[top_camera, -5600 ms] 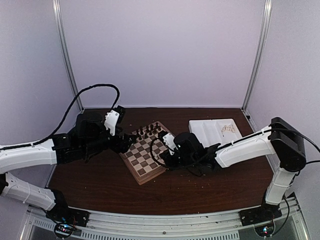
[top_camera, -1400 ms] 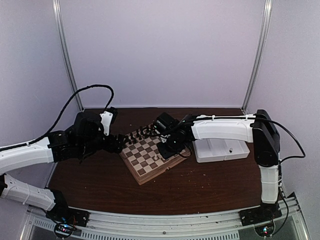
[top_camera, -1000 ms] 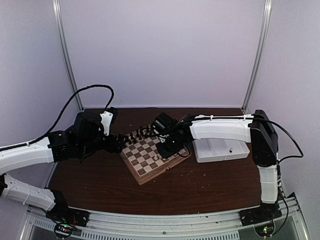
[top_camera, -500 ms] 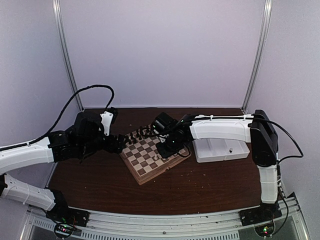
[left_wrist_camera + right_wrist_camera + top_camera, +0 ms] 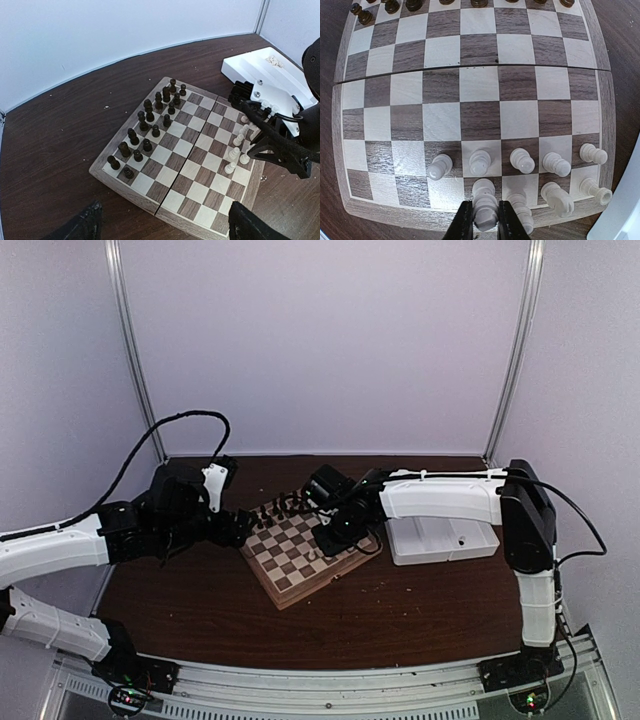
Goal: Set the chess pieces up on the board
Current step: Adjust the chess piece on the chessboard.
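Right wrist view: right gripper [image 5: 485,222] pinched on a tall cream-white piece [image 5: 485,200], black fingers [image 5: 464,222] pressed to either side of its head, held upright over a back-row square of the chessboard [image 5: 601,45]. Cannot tell whether the base touches the wood, nor which figure it is from above. Gripped high on the head, probably so the fingers clear the neighbours: three more cream back-row pieces [image 5: 557,197] just beside it toward the white tray [image 5: 620,215], and five cream pawns [image 5: 522,160] in the row ahead. Back row apparently being filled from the tray-side corner inward, with the squares on the other side bare.

Left wrist view: left gripper [image 5: 165,212] spread wide, holding nothing, hanging near a corner of the board. Well apart from the dark pieces [image 5: 150,120] ranked along the far side, and likely parked there to stay clear of the working arm. Roughly half of the cream set standing, with a few small cream bits visible in the tray.
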Robot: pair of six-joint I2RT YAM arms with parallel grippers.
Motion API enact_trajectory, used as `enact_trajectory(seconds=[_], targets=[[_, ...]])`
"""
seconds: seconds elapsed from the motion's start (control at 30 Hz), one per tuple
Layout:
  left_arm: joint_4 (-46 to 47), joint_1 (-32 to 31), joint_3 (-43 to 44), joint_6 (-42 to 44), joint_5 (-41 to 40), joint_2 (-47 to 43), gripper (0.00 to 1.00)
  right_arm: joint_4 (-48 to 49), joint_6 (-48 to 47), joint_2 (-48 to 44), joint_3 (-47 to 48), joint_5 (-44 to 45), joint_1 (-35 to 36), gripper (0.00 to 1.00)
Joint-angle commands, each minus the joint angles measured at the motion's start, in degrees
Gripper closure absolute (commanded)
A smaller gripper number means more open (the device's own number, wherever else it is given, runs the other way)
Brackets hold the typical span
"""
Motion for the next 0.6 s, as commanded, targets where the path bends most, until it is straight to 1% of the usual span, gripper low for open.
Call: enact_trajectory(seconds=[0.0,0.57], targets=[[1.68,0.59,1.25,0.3,0.89,0.45,0.13,-1.52,-0.65,-1.79,-0.24,0.55,0.45,0.89],[1.86,0.59,1.67,0.06,1.18,0.87,0.13,-3.37,-1.43,-3.35,-0.37,0.91,0.98,0.9]])
